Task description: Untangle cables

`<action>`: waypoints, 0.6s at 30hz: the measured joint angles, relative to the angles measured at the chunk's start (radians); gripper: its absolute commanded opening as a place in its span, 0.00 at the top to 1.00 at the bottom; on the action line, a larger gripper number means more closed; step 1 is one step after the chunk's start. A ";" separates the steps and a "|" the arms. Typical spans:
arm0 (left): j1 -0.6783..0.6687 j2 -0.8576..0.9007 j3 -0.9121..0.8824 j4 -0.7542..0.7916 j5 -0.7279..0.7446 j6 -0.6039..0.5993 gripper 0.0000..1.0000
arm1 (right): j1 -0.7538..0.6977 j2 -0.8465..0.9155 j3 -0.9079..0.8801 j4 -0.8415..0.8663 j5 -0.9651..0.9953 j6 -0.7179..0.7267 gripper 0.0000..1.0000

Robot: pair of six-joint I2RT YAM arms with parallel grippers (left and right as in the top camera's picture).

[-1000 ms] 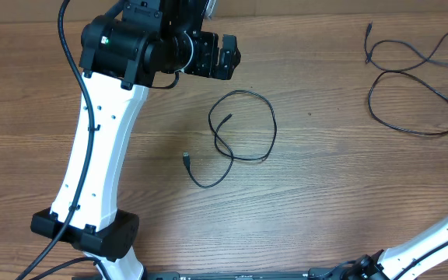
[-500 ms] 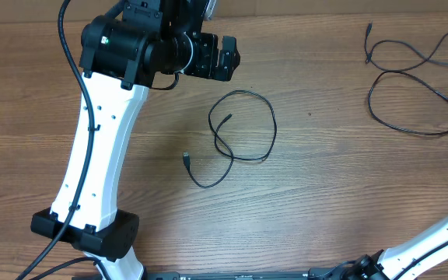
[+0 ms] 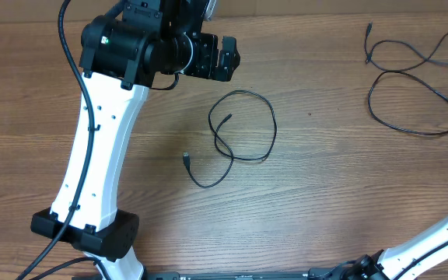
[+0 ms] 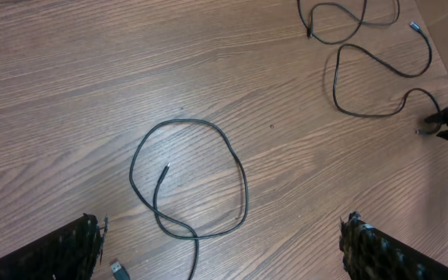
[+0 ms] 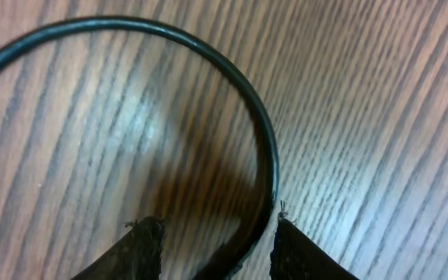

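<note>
Both unclenched: left gripper (image 4: 220,237) near looped cable (image 4: 181,120), right gripper (image 5: 216,233) straddling second cable (image 5: 267,148).

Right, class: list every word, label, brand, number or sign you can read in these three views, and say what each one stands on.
None: no text can be read in any view.
The wooden table, the looped cable, the cables at the right and the white left arm show no lettering, numbers or signs.
</note>
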 measured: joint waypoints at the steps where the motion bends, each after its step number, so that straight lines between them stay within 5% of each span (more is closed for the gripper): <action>1: 0.000 0.000 0.000 0.000 0.000 0.000 0.00 | -0.003 0.000 0.000 -0.004 0.000 0.000 0.55; 11: 0.000 0.000 0.000 0.000 0.000 0.000 0.00 | -0.063 0.000 0.000 -0.025 -0.002 -0.005 0.68; 18: 0.000 0.000 0.000 0.000 0.000 0.000 0.00 | -0.060 0.000 0.000 -0.015 -0.003 -0.003 0.68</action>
